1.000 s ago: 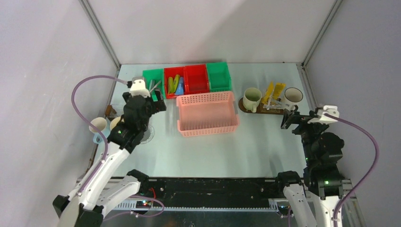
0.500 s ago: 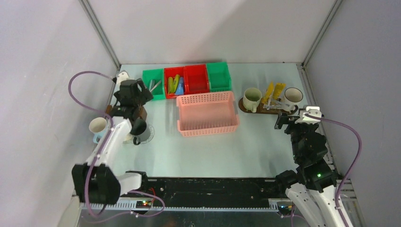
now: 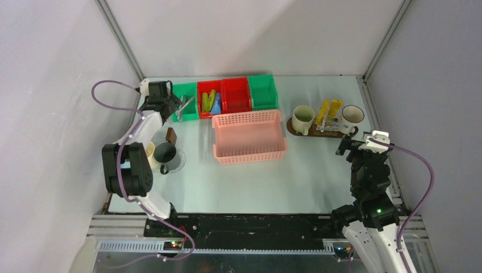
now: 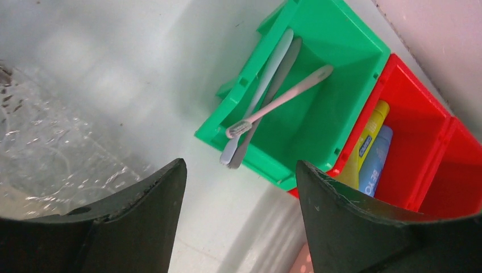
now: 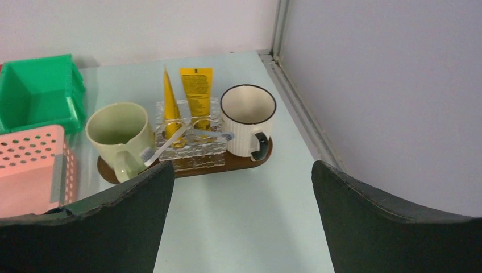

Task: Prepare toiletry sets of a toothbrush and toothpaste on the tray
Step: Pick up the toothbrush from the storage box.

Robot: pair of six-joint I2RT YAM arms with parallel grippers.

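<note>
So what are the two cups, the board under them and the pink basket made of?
The pale green cup and the white cup look like glazed ceramic: thick walls, smooth shine. The board looks like dark wood, brown and matte, though painted plastic is possible. The pink basket looks like moulded plastic: even rows of holes.

The tray [image 5: 239, 162], a dark brown oval board, lies at the right rear of the table. A pale cream-green mug [image 5: 119, 135] stands on its left end and a white ribbed mug [image 5: 247, 118] with dark rim and handle on its right, both upright. Between them 2 yellow tubes [image 5: 196, 85] stand in a clear rack [image 5: 190, 149], with 2 brushes [image 5: 162, 142] lying across it. Well apart, at the left, a dark mug [image 3: 165, 153] stands on a clear disc [image 3: 177, 162], with a cream mug [image 3: 150, 152] just beside it, partly hidden. 3 spare brushes [image 4: 267, 79] lean in a green bin [image 4: 318, 119]; 2 yellow-green tubes [image 4: 366, 142] and a blue tube [image 4: 378, 160] lie in the adjoining red bin [image 4: 420, 142]
</note>
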